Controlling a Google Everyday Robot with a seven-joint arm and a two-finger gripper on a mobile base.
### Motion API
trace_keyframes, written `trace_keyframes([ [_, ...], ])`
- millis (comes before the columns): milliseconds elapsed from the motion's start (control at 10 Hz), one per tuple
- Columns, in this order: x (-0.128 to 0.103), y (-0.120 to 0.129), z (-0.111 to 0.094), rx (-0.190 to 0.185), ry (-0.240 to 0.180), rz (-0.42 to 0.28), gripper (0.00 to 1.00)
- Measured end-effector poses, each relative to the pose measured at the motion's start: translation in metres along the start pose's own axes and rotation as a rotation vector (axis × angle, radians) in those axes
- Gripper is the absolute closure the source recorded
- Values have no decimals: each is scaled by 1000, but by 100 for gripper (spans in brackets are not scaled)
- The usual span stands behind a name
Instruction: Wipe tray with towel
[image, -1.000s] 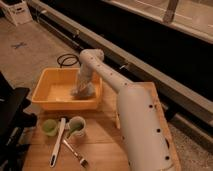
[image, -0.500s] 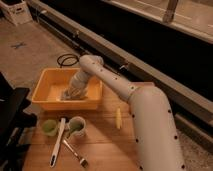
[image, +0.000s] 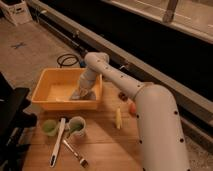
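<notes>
The yellow-orange tray (image: 47, 102) stands at the back left of the wooden table. My white arm reaches over its right rim and down into it. My gripper (image: 82, 92) is low inside the tray, at its right side, holding the pale grey towel (image: 79, 95). The wrist and the towel hide the fingertips.
In front of the tray are a green cup (image: 49, 127), a pale mug (image: 76, 126), a white-handled utensil (image: 57, 143) and a fork (image: 75, 153). A yellow banana-like object (image: 118, 118) lies to the right. A black chair (image: 12, 115) stands at the left table edge. A black cable (image: 67, 60) lies coiled on the floor.
The gripper and towel have slid across the tray floor, first toward the left, then back toward the right wall. The elbow has swung along with them.
</notes>
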Motion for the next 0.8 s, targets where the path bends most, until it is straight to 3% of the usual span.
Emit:
trace_keyframes([
  [200,34,0,-9,-8,34,10,100],
  [400,45,-9,-7,8,38,-7,100],
  [600,41,-36,3,40,32,-47,100],
  [800,21,-65,16,97,0,-104,100],
])
